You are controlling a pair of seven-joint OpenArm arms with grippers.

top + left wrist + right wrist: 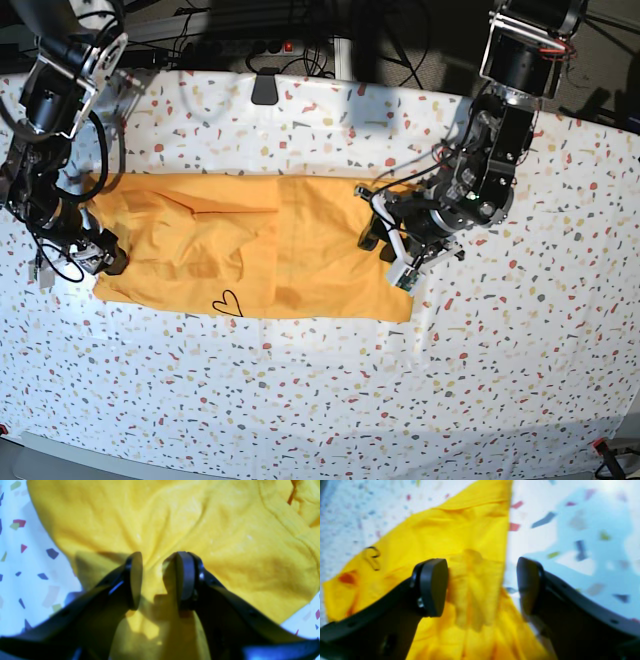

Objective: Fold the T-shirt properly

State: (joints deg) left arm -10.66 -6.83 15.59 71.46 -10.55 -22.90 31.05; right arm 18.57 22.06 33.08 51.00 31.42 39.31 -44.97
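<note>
So the T-shirt (250, 245) is lying in a long yellow-orange band across the speckled surface (420, 400), little black heart outline (228, 301) near its front edge. My left gripper (157, 580) sits at one end with its jaws partly apart, a ridge of fabric bunched between them. My right gripper (481, 587) is at the other end, jaws spread wide over the shirt's edge, pinching nothing.
</note>
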